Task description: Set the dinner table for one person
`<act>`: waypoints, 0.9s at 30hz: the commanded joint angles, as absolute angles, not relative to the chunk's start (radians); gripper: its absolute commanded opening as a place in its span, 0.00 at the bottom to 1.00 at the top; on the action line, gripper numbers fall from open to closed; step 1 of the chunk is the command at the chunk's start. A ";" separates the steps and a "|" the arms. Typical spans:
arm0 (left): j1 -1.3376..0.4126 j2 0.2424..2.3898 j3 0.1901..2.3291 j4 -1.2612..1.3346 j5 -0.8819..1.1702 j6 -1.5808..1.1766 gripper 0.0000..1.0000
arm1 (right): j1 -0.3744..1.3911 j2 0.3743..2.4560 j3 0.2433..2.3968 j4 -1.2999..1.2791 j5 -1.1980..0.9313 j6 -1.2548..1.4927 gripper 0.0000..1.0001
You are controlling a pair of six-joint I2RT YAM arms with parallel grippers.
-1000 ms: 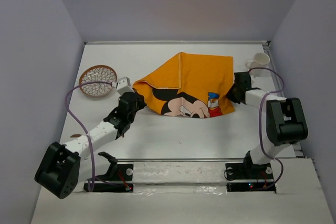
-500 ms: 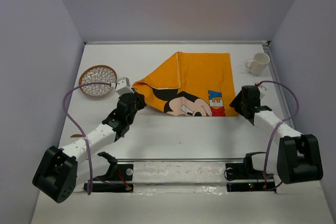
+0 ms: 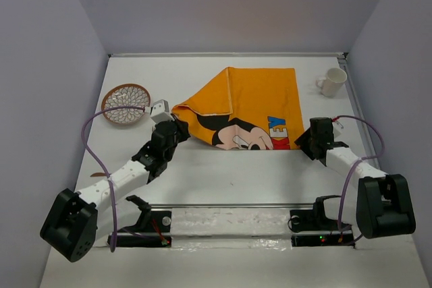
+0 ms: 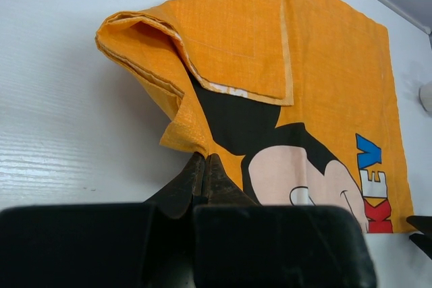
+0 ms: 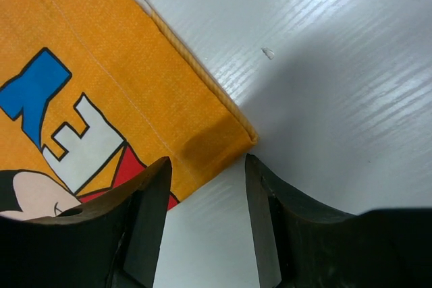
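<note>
The dinner table [image 3: 236,173] is the broad white top that fills the overhead view. An orange Mickey Mouse cloth mat [image 3: 256,99] lies on its far middle part. The right half of the mat is flat against the table, with Mickey's face and the letters "EY" showing. Its left part is doubled over, so a plain orange flap covers part of the print. The left gripper [image 3: 177,126] is at the mat's near left edge. In the left wrist view its jaws are pressed together on a pinch of the cloth [image 4: 324,99], which rises in a puckered fold just above them, with bare table [image 4: 67,133] to the left. The right gripper [image 3: 305,141] sits low at the mat's near right corner. From its own camera the jaws of the right gripper [image 5: 206,163] stand apart with that hemmed corner of the mat [image 5: 81,52] lying between them on the white surface [image 5: 337,65] (whether either jaw touches the fabric cannot be told). A white mug [image 3: 332,81] stands upright near the table's far right corner, well apart from the mat and from the right arm. A round dish [image 3: 125,104] with a brown rim and a pale lattice pattern rests near the left edge, just beyond the left gripper and apart from the cloth. A purple cable [image 3: 91,133] loops beside the left arm.
</note>
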State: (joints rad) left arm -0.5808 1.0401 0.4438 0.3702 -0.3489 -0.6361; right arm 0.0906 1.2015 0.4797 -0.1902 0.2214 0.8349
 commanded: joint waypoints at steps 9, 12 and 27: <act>-0.589 1.002 0.440 0.413 -0.390 -0.623 0.00 | 0.084 1.247 0.485 -0.133 0.210 0.925 0.26; -0.591 1.008 0.445 0.413 -0.393 -0.623 0.00 | 0.084 1.253 0.479 -0.114 0.227 0.920 0.19; -0.591 0.971 0.575 0.359 -0.445 -0.603 0.00 | 0.084 0.930 0.531 -0.060 0.292 0.692 0.00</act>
State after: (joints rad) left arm -0.5835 1.0245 0.4728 0.3359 -0.3882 -0.6277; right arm 0.0864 1.1069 0.4740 -0.1055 0.2455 0.8192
